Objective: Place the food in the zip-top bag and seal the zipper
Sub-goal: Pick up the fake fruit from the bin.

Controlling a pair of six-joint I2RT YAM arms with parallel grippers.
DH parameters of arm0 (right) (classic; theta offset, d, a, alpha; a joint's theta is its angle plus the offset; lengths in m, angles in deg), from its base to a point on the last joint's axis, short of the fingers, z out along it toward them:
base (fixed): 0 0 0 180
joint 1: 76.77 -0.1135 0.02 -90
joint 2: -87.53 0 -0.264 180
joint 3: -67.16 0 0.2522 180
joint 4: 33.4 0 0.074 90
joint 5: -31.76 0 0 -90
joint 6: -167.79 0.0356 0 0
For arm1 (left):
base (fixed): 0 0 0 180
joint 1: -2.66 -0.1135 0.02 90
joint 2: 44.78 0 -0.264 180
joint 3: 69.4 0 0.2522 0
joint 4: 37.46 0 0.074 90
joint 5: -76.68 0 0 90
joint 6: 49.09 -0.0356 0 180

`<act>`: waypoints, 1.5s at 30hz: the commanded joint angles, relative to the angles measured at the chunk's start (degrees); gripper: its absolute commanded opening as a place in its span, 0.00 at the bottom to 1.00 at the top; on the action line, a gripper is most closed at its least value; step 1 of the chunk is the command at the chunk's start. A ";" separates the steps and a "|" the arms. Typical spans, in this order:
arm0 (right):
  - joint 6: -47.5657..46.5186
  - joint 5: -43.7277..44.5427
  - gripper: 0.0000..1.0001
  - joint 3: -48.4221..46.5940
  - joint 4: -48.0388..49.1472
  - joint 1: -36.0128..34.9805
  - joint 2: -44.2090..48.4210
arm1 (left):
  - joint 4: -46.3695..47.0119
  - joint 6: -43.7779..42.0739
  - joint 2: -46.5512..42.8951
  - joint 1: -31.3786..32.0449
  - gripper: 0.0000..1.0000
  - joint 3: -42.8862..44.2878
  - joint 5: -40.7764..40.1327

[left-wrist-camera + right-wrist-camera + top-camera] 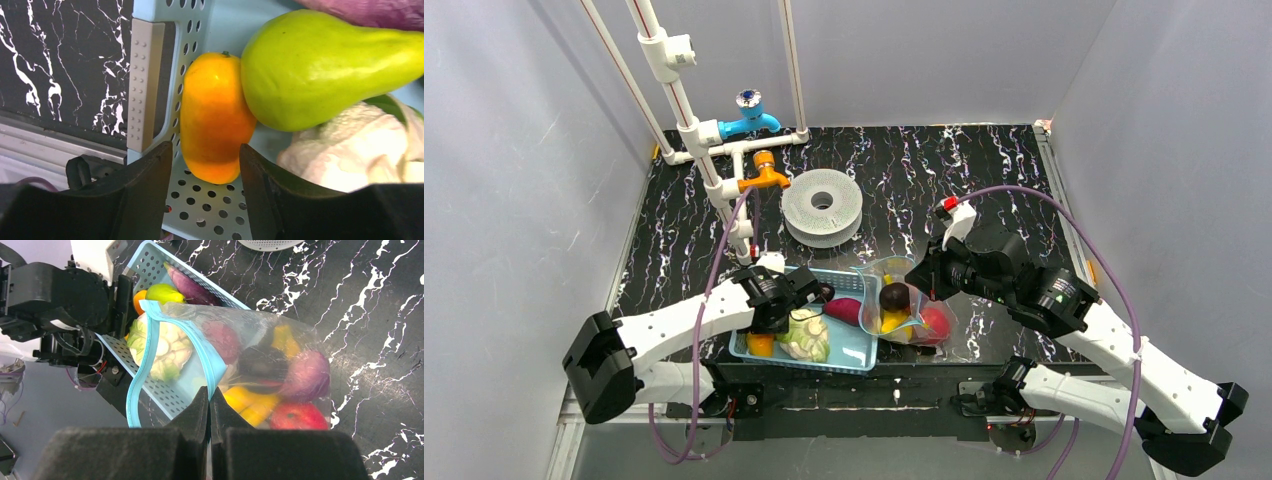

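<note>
Two matte black fingers point(140, 200) of the left gripper point(206, 150), low in frame, straddle the glossy oblong orange piece point(212, 115) in the perforated light-blue basket point(192, 30); whether they grip it is unclear. Mid-frame, the right gripper point(209, 395), jaws pressed together, pinches the crinkly clear zip-top bag point(280, 340) at its teal zipper point(149, 347), with food point(295, 416) inside

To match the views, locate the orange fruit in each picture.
Top external: orange fruit, in the basket's near-left corner.
Left wrist: centre, between the left gripper's fingers.
Right wrist: upper left, just above the bag's rim.
Shared landmark: the basket, holding it in every view.
</note>
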 commanded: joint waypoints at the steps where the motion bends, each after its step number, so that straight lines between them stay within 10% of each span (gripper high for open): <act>1: -0.44 0.26 0.01 -0.06 2.44 0.21 0.66 | -0.89 -0.81 1.86 -0.29 0.53 -0.20 -1.38; 16: -0.32 -0.28 0.01 0.03 2.83 0.21 0.27 | 10.79 -1.02 3.07 -1.17 0.63 -9.50 5.20; 24: -0.24 -0.42 0.01 -0.06 2.83 0.22 0.41 | 9.09 -1.59 3.24 -1.17 0.47 -6.50 5.32; 31: -0.19 -0.27 0.01 0.03 2.85 0.22 0.49 | 1.51 -2.92 -3.94 -1.17 0.28 1.48 1.58; 45: -0.41 -0.84 0.01 -0.57 3.30 0.24 -0.30 | 7.84 -1.68 -29.85 -1.26 0.24 4.22 10.23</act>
